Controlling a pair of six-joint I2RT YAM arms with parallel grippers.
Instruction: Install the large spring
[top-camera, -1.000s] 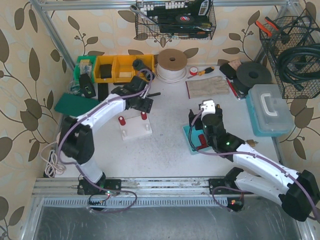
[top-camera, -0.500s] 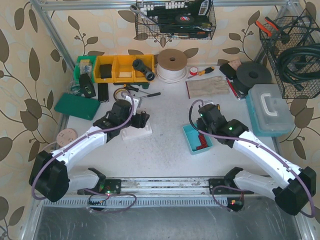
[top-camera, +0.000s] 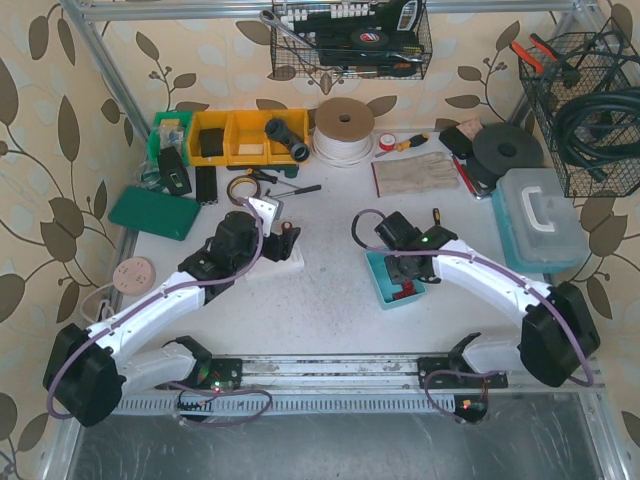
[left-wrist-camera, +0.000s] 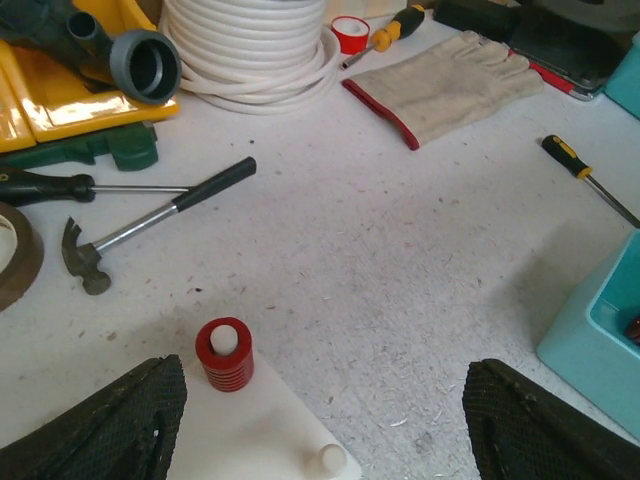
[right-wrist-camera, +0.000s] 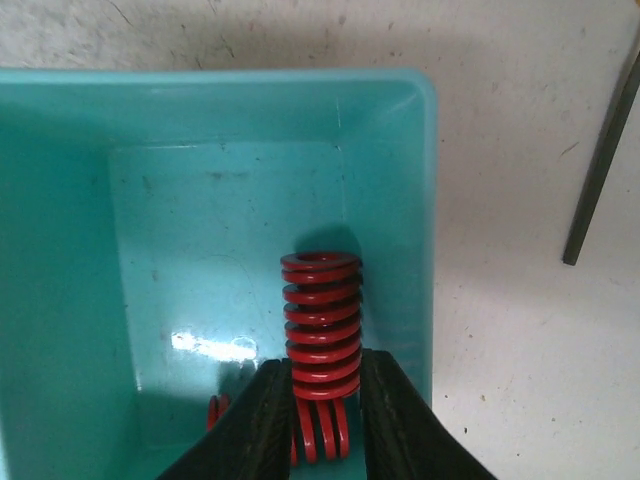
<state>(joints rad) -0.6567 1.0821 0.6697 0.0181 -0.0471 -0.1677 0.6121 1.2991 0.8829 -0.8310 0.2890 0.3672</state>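
Note:
My right gripper (right-wrist-camera: 325, 368) is shut on the large spring (right-wrist-camera: 322, 320), a thick red coil lying on its side inside the teal bin (right-wrist-camera: 150, 250). Another red spring (right-wrist-camera: 330, 445) lies under the fingers and a small one (right-wrist-camera: 215, 410) sits to the left. In the top view the right gripper (top-camera: 400, 283) reaches down into the bin (top-camera: 380, 268). My left gripper (left-wrist-camera: 325, 430) hangs open over the white fixture (left-wrist-camera: 250, 430), which carries a short red spring (left-wrist-camera: 224, 355) on one peg and a bare peg (left-wrist-camera: 331, 459).
A hammer (left-wrist-camera: 140, 225), a tape roll (left-wrist-camera: 15, 255), a grey pipe fitting (left-wrist-camera: 145, 65), a white cable coil (left-wrist-camera: 250, 50), a glove (left-wrist-camera: 450, 85) and a screwdriver (left-wrist-camera: 585, 180) lie beyond the fixture. A blue case (top-camera: 540, 215) stands at the right.
The right gripper swung over the teal bin, dropped in and shut on the large spring. The left arm pulled back toward the near side and now hovers over the fixture, still open.

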